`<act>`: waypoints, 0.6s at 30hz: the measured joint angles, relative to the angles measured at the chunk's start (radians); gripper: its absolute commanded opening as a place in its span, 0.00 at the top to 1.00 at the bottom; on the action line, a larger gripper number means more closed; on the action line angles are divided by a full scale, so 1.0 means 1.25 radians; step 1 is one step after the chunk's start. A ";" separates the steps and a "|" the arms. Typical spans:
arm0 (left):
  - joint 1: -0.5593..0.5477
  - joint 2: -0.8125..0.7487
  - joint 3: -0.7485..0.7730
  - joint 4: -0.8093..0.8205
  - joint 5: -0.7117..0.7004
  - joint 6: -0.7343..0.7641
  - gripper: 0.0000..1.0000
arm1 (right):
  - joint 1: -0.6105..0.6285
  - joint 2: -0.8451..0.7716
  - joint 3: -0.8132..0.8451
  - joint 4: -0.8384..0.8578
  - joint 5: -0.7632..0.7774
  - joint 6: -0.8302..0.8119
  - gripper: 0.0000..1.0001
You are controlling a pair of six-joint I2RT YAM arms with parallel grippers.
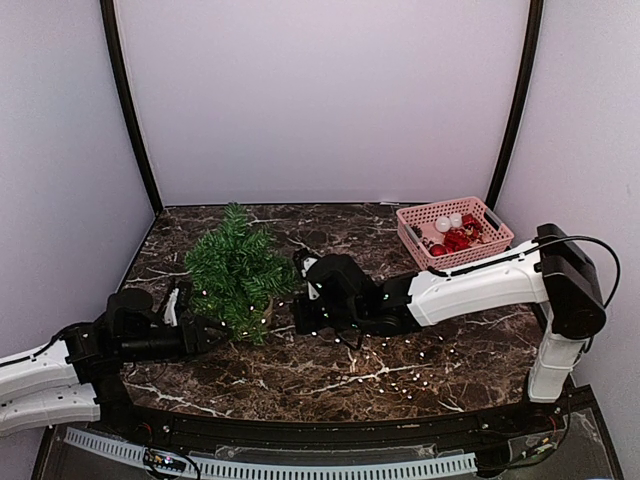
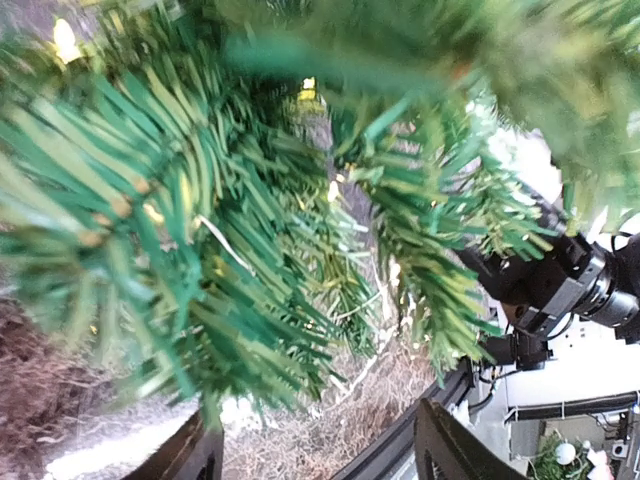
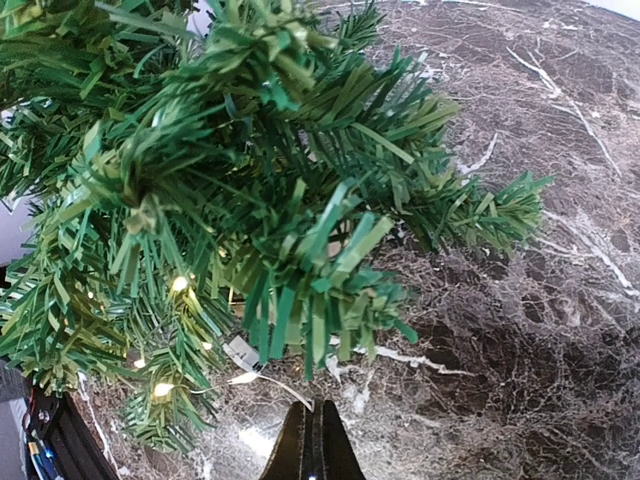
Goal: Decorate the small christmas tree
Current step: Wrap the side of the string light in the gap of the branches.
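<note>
The small christmas tree (image 1: 235, 268) stands on the left half of the marble table, with tiny lit bulbs among its branches (image 3: 250, 180). My left gripper (image 1: 210, 335) is low at the tree's near-left side. It is open, its two dark fingers (image 2: 190, 455) wide apart under the green needles (image 2: 200, 230) with nothing between them (image 2: 315, 455). At the tree's near-right foot, my right gripper (image 1: 298, 318) is shut (image 3: 313, 440), and the thin wire of the light string (image 3: 270, 381) runs into its tips.
A pink basket (image 1: 470, 252) of red and white ornaments sits at the back right. The loose end of the light string (image 1: 400, 378) trails over the table in front of the right arm. Walls close the back and sides.
</note>
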 measured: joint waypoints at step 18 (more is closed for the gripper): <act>0.000 0.131 -0.030 0.158 0.042 -0.035 0.59 | -0.009 -0.005 0.034 -0.041 0.049 -0.069 1.00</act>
